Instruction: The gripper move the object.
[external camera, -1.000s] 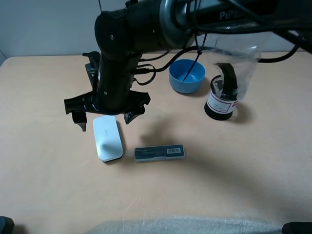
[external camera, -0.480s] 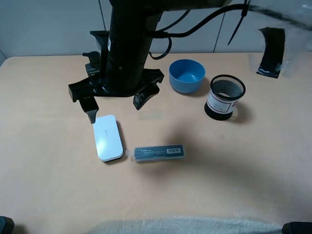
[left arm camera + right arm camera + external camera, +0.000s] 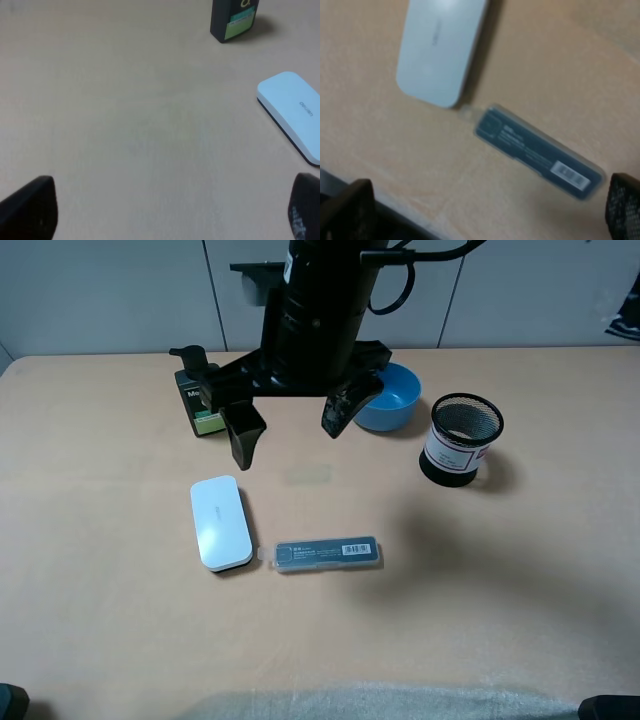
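The white rounded case [image 3: 220,522] lies flat on the tan table [image 3: 120,620], left of centre. It also shows in the left wrist view [image 3: 292,112] and the right wrist view [image 3: 442,47]. My right gripper [image 3: 288,445] hangs on the thick black arm that reaches across from the back right. It is open and empty, raised well above the table, behind and to the right of the case. In the right wrist view the right gripper [image 3: 485,210] is spread wide. My left gripper [image 3: 165,215] is open and empty, high over bare table; it is out of the exterior view.
A slim dark barcode-labelled case [image 3: 327,553] lies just right of the white case's near end. A dark bottle with a green label [image 3: 200,405] stands at the back left. A blue bowl [image 3: 398,398] and a black mesh cup [image 3: 460,440] stand at the back right.
My right gripper has risen from just behind the white case and moved back and to the right, still open. The white case has not moved.
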`<state>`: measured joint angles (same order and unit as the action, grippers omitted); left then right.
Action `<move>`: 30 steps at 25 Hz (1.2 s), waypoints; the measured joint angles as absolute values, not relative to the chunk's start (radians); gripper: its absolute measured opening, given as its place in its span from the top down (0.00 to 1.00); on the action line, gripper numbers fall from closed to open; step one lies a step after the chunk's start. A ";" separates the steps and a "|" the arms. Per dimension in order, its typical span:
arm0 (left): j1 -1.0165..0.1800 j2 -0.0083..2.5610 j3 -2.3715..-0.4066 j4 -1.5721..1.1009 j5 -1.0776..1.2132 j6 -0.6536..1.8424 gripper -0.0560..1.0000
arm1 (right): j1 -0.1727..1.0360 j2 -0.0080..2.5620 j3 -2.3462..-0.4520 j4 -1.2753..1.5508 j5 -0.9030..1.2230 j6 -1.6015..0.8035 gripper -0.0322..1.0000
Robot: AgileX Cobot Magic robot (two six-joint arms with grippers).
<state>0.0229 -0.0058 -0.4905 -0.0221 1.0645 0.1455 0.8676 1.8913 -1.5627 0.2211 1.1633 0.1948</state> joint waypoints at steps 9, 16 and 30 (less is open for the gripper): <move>0.023 -0.006 -0.491 -0.022 1.065 0.145 0.07 | 0.790 1.791 -1.563 0.194 1.216 0.095 0.30; 0.023 -0.006 -0.491 -0.022 1.065 0.145 0.07 | 0.771 1.682 -1.563 0.066 1.217 0.077 0.30; 0.023 -0.006 -0.491 -0.022 1.065 0.145 0.07 | 0.768 1.403 -1.464 -0.157 1.219 0.067 0.30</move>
<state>0.0229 -0.0058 -0.4905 -0.0221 1.0645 0.1455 0.7677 1.4026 -1.4642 -0.1574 1.2187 0.0674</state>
